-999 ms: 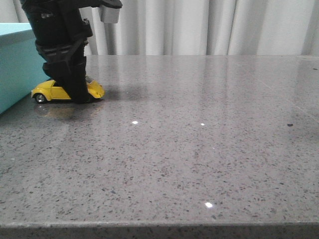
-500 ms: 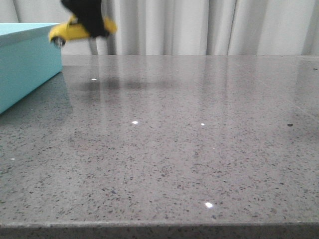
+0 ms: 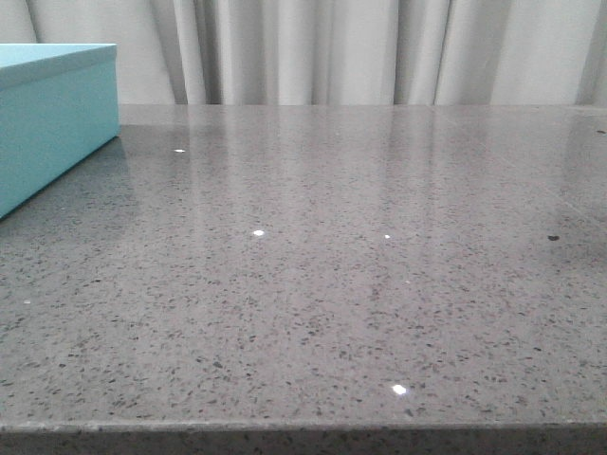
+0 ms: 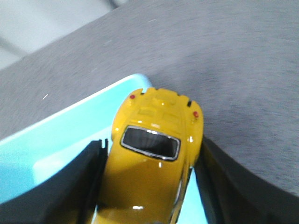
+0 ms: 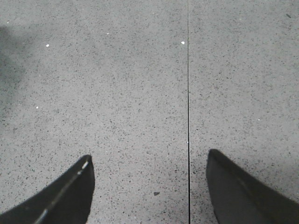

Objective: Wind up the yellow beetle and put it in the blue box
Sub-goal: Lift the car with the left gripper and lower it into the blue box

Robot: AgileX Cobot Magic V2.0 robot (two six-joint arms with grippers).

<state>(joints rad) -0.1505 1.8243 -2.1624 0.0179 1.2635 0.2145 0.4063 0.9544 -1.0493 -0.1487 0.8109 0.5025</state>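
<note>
Grey speckled table (image 3: 360, 284) is carrying the blue box (image 3: 52, 114) at its left edge. Left gripper (image 4: 149, 186) is clamping the yellow beetle (image 4: 152, 163) over the box, while the right gripper (image 5: 149, 186) is hanging wide open, holding nothing.

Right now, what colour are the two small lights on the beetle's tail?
Red, on the yellow beetle; clearest in the left wrist view.

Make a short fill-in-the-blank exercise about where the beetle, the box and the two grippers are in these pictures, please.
1. The left gripper is shut on the ____.
2. The beetle hangs above the corner of the ____.
3. The right gripper is ____ and holds nothing.
4. In the front view the box stands at the ____ edge of the picture.

Missing words: beetle; box; open; left
</note>
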